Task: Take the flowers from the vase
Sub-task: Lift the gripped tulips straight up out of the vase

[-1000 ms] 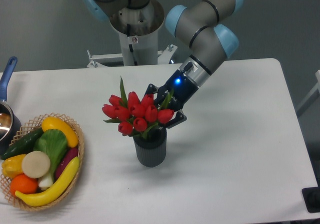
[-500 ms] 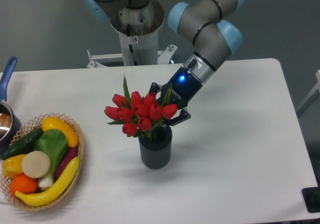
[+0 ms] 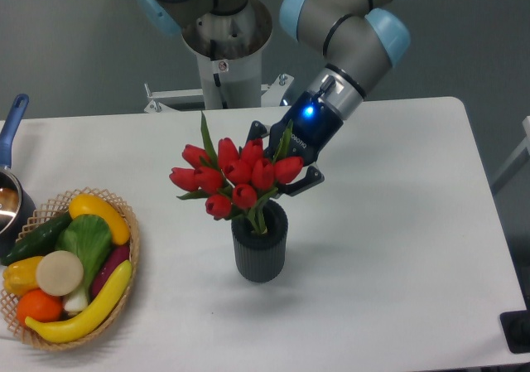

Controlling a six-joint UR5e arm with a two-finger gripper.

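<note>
The flowers (image 3: 236,176), a bunch of red tulips with green leaves, stand above the mouth of the vase (image 3: 260,248), a short dark ribbed cylinder in the middle of the table. Their green stems still reach down into the vase mouth. My gripper (image 3: 283,170) comes in from the upper right, tilted, and is shut on the right side of the bunch, just behind the blooms. The fingertips are largely hidden by the tulips.
A woven basket (image 3: 126,223) of vegetables sits at the left front of the white table (image 3: 397,248). A pot with a blue handle (image 3: 12,128) stands at the far left edge. The robot base (image 3: 219,49) rises behind the table.
The gripper has risen up and to the right with the flowers, showing more stem above the rim. The vase has slid a little to the right.
</note>
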